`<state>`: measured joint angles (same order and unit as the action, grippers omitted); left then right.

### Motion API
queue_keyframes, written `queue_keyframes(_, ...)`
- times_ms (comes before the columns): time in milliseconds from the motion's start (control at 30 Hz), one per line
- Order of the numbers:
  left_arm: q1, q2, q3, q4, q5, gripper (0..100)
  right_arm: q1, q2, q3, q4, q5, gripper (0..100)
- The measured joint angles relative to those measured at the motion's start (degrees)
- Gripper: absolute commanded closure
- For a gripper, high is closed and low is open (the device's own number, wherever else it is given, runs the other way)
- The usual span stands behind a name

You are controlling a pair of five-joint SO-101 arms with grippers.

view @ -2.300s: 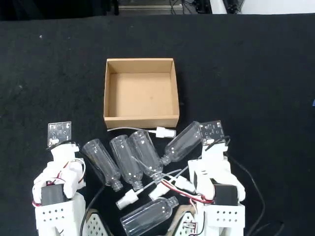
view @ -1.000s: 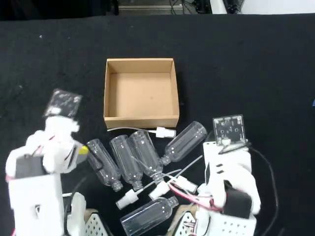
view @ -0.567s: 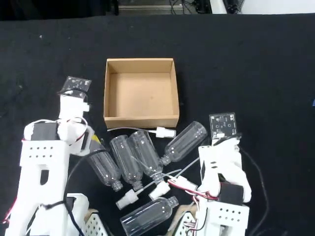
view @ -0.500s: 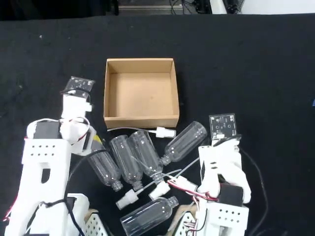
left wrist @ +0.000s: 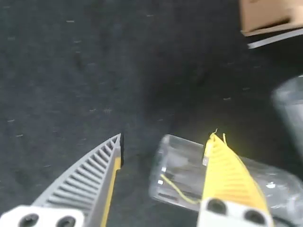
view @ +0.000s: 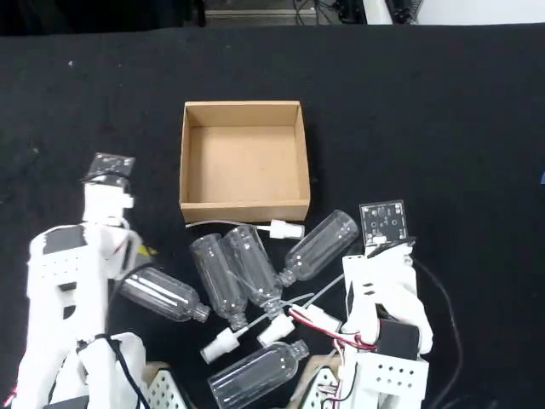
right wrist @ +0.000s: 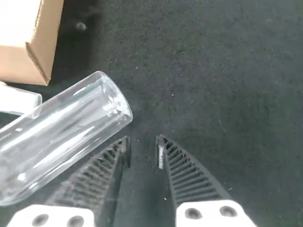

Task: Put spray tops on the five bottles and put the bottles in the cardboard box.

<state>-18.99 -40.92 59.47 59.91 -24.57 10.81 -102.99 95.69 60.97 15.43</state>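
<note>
Early days, nothing capped or boxed. Left gripper gapes over the leftmost bottle; right gripper barely parted, empty. Next, probably: clamp it, fetch a spray top.

A robotics lab bench
A table draped in black cloth carries 2 small white plastic arms, the left arm and the right arm, with a bare circuit board and red wiring exposed, and loose cables lie beyond its far edge
</note>
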Motion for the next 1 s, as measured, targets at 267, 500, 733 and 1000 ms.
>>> queue_keyframes(267, -10.99, 0.0, -0.7, 0.0, -15.47, 74, 0.0, 0.0, 0.0, 0.0, 0.0, 91.0)
queue_keyframes(500, -8.0, 0.0, -16.35, 14.33, -22.42, 74, -0.35, 0.0, 0.0, 0.0, 0.0, 91.0)
queue_keyframes(733, 7.12, 0.35, -21.36, 32.44, -37.01, 74, -0.35, 0.0, 0.0, 0.0, 0.0, 91.0)
queue_keyframes(1000, 18.99, 0.35, -7.47, 27.52, -40.79, 74, -0.35, 0.0, 0.0, 0.0, 0.0, 91.0)
